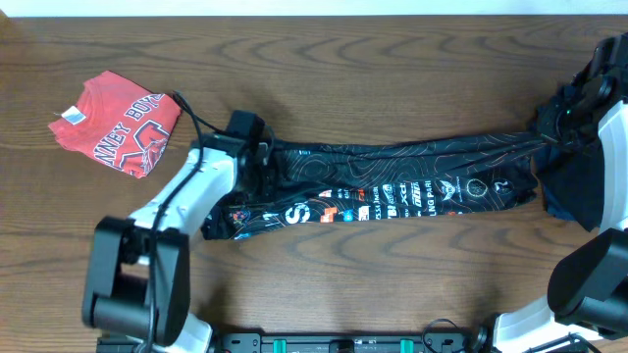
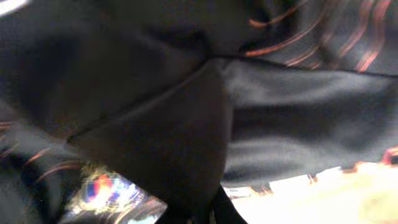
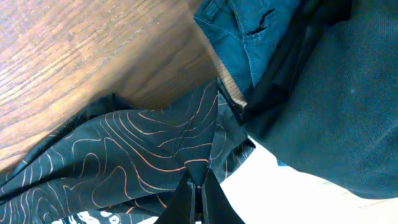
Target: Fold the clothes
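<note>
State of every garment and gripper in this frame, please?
black jersey: stretched long across the table, held at both ends.
red tee: loosely folded, lying alone at the far left.
navy garment: bunched heap at the right end.
left gripper: shut on the black jersey.
right gripper: shut on the black jersey.

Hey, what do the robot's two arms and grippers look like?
The left arm and right arm have white links and bulky black joints. A black cable loops along the left one. The left gripper and right gripper are black.
</note>
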`<state>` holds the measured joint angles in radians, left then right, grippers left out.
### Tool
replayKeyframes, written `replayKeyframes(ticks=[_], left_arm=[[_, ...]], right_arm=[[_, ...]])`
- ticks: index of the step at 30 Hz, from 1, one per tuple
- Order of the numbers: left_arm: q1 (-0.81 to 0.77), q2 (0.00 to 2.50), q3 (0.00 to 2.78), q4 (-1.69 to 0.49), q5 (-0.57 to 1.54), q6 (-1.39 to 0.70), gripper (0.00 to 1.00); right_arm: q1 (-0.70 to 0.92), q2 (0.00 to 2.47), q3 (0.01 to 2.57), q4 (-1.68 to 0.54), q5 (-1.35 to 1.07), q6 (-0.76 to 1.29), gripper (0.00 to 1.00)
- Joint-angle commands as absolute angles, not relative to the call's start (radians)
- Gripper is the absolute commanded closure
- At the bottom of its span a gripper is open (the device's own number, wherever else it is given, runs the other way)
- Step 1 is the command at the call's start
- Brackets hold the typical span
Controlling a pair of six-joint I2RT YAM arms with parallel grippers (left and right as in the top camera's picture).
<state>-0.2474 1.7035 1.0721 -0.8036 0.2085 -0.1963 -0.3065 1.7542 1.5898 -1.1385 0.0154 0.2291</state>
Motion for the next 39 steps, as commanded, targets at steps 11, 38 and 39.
replayKeyframes(ticks=[11, 38, 39], left_arm=[[-0.155, 1.196, 1.464, -0.968, 0.189, -0.146, 0.94], [0.023, 1.064, 1.725, -0.972, 0.175, -0.176, 0.94], [0.023, 1.112, 1.725, -0.971, 0.175, -0.177, 0.94]], right_arm=[[-0.313, 1.542, 1.711, -1.197, -0.035, 0.196, 0.99], [-0.402, 1.458, 2.125, -1.303, -0.083, 0.131, 0.99], [-0.395, 1.497, 2.125, -1.303, -0.097, 0.123, 0.99]])
